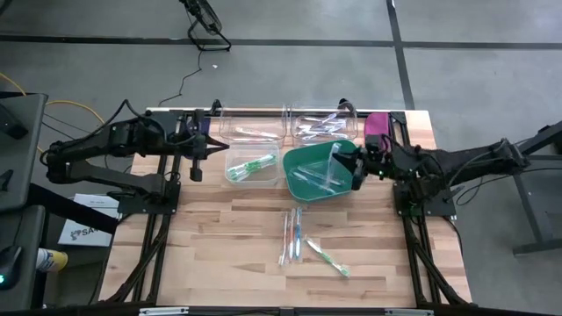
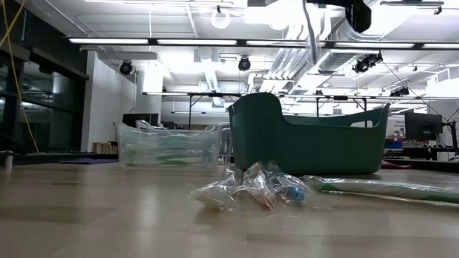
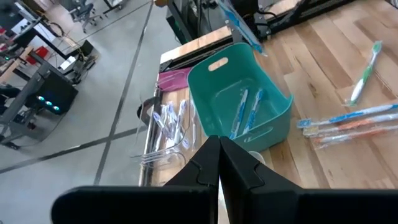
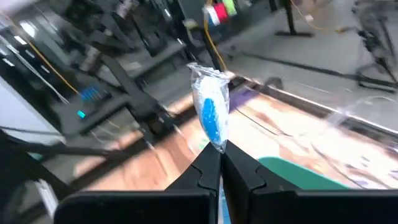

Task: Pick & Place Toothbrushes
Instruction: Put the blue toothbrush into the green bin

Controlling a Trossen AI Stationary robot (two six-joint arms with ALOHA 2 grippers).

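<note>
**Right wrist view: a blue toothbrush pinched in the claw**

Right wrist view shows what the high view hides: the right gripper [image 4: 220,155] is clamped on a wrapped blue toothbrush [image 4: 210,115], which sticks up past the fingertips. From above, this claw [image 1: 357,167] sits over the green bin [image 1: 299,167], but the brush in it is too small to make out.

Left wrist view looks down into the bin, where a few toothbrushes [image 3: 245,112] lie on the bottom. The left gripper [image 3: 219,152] has its fingers pressed together with nothing between them. It is moving beside a clear tray [image 1: 250,167].

Low view shows a little heap of wrapped toothbrushes [image 2: 247,188] on the table [image 2: 107,215], in front of the bin, maybe four of them.
</note>
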